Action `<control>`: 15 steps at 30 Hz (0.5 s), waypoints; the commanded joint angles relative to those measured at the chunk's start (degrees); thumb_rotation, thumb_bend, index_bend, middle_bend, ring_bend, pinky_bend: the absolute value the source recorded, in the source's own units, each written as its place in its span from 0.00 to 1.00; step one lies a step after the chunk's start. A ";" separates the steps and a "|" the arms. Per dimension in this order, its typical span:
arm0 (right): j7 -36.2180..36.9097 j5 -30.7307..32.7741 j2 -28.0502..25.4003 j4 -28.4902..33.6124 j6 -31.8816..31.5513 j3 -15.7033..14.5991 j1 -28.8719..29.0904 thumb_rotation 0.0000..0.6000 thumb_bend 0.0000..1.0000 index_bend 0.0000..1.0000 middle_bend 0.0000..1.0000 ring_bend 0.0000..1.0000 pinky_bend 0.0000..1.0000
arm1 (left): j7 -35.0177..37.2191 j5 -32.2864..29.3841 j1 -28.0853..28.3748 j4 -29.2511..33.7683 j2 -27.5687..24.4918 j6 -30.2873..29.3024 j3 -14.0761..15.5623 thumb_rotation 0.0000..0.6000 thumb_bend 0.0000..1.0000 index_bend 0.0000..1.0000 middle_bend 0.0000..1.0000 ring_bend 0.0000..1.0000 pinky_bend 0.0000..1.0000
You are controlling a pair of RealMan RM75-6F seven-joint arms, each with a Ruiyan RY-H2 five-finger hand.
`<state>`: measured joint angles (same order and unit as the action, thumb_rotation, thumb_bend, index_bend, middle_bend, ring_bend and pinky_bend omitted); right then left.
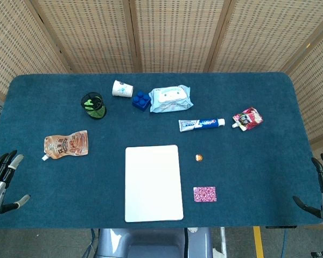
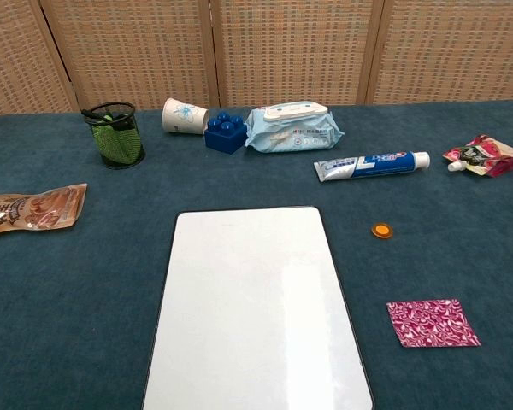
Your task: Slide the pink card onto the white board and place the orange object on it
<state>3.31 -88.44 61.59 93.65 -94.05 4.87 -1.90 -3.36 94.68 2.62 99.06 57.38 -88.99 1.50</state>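
The pink patterned card point(image 1: 204, 194) point(image 2: 433, 323) lies flat on the blue cloth, just right of the white board point(image 1: 153, 183) point(image 2: 255, 307). A small round orange object point(image 1: 199, 157) point(image 2: 381, 230) sits above the card, also right of the board. My left hand point(image 1: 1, 180) hangs at the table's left front edge, fingers apart, holding nothing. At the right front edge my right hand point(image 1: 322, 191) is likewise spread and empty. Neither hand shows in the chest view.
Along the back stand a black mesh cup point(image 1: 93, 106), a tipped paper cup point(image 1: 122, 88), a blue brick point(image 1: 141, 101) and a wipes pack point(image 1: 170, 99). A toothpaste tube point(image 1: 201, 124) and red pouch point(image 1: 247, 119) lie right; a brown pouch point(image 1: 67, 144) lies left.
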 commanded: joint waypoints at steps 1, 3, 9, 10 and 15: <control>-0.34 -0.11 0.14 -0.01 0.18 -0.17 0.04 1.00 0.00 0.00 0.00 0.00 0.00 | 0.14 -0.14 -0.01 -0.06 -0.03 0.07 0.00 1.00 0.00 0.00 0.00 0.00 0.00; -0.62 -0.11 0.18 -0.01 0.40 -0.31 0.06 1.00 0.00 0.00 0.00 0.00 0.00 | 0.22 -0.21 -0.01 -0.08 -0.04 0.11 -0.01 1.00 0.00 0.00 0.00 0.00 0.00; -1.28 -0.80 -0.25 0.65 2.65 -1.43 0.72 1.00 0.00 0.00 0.00 0.00 0.00 | 0.29 -0.59 0.13 -0.16 0.07 0.46 -0.12 1.00 0.00 0.00 0.00 0.00 0.00; -1.36 -1.46 -0.40 0.94 3.41 -1.87 1.07 1.00 0.00 0.00 0.00 0.00 0.00 | 0.32 -0.69 0.19 -0.17 0.06 0.48 -0.23 1.00 0.00 0.00 0.00 0.00 0.00; -4.34 -6.37 -1.35 2.34 11.56 -4.67 5.49 1.00 0.00 0.00 0.00 0.00 0.00 | -0.23 -1.58 0.65 -0.13 0.25 1.49 -0.55 1.00 0.00 0.00 0.00 0.00 0.00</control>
<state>0.78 -92.14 60.87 95.02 -86.86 1.84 0.91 -3.38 93.30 3.13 98.89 57.56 -87.74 1.02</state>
